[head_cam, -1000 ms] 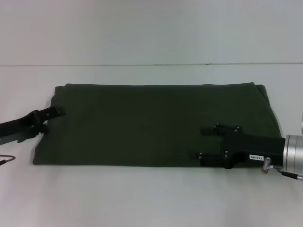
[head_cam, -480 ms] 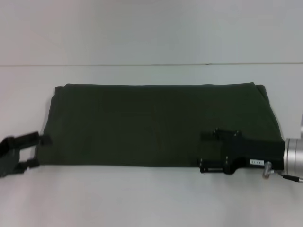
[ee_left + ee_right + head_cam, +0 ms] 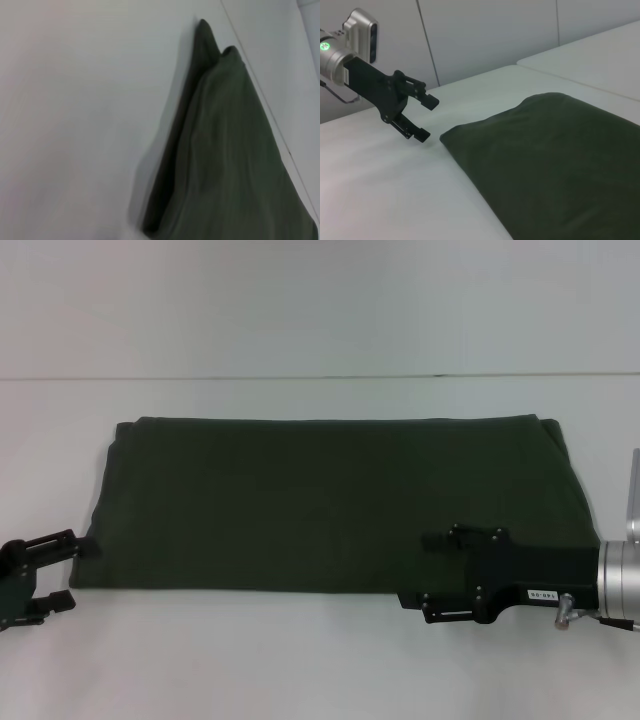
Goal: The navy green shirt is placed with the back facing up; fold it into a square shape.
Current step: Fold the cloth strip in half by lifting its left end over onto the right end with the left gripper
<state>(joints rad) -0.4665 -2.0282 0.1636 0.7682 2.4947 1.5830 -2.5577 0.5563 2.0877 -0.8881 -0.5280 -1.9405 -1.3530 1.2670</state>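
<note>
The navy green shirt lies flat on the white table as a long folded rectangle, plain side up. My left gripper stands open just off the shirt's near left corner, with nothing between its fingers; the right wrist view shows the left gripper beside that corner of the shirt. My right gripper is open at the shirt's near edge toward the right, one finger over the cloth and the other at the edge. In the left wrist view only the shirt and the table show.
The white table spreads all round the shirt. A thin seam crosses the table behind the shirt. A grey cable hangs by my right wrist.
My left gripper has come off the shirt's left edge and moved to its near left corner. My right gripper has barely moved at the near edge.
</note>
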